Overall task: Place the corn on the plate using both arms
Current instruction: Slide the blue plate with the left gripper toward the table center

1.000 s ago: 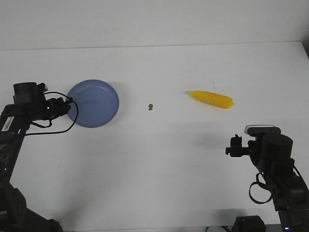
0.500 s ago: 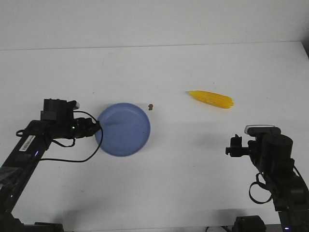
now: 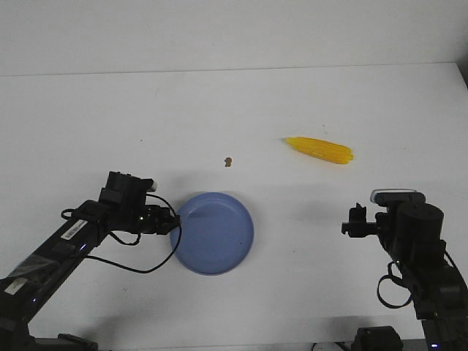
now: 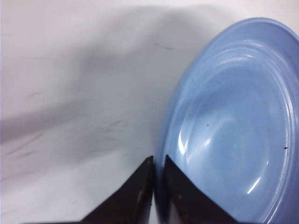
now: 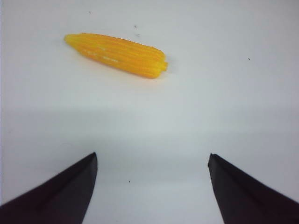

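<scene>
The periwinkle-blue plate (image 3: pixel 216 232) lies on the white table near the front middle. My left gripper (image 3: pixel 174 221) is shut on the plate's left rim; in the left wrist view the gripper (image 4: pixel 158 161) pinches the rim of the plate (image 4: pixel 233 116). The yellow corn (image 3: pixel 319 150) lies flat at the right, far from the plate. My right gripper (image 3: pixel 356 220) is open and empty, nearer than the corn. In the right wrist view the corn (image 5: pixel 117 54) lies ahead of the open gripper (image 5: pixel 152 158), apart from it.
A tiny brown speck (image 3: pixel 229 161) sits on the table between the plate and the corn. The table's back edge (image 3: pixel 234 69) meets a white wall.
My left gripper has carried the plate from the left toward the front middle of the table. The corn and the right arm have not moved.
</scene>
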You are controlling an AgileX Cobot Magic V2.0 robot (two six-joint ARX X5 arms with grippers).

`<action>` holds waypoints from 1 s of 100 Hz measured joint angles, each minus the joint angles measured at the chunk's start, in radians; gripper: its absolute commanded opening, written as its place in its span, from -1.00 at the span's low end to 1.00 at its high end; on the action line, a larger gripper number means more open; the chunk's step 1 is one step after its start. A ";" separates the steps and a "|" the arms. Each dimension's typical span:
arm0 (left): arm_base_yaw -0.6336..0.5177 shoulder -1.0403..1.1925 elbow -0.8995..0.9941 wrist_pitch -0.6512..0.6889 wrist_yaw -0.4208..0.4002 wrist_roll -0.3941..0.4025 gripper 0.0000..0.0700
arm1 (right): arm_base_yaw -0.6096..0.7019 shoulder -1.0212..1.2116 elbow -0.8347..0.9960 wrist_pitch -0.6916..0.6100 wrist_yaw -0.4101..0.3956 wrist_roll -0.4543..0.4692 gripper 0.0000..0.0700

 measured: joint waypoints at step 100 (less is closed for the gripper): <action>-0.053 0.043 -0.008 0.032 -0.028 0.004 -0.96 | 0.000 0.000 0.000 0.000 0.000 0.000 0.43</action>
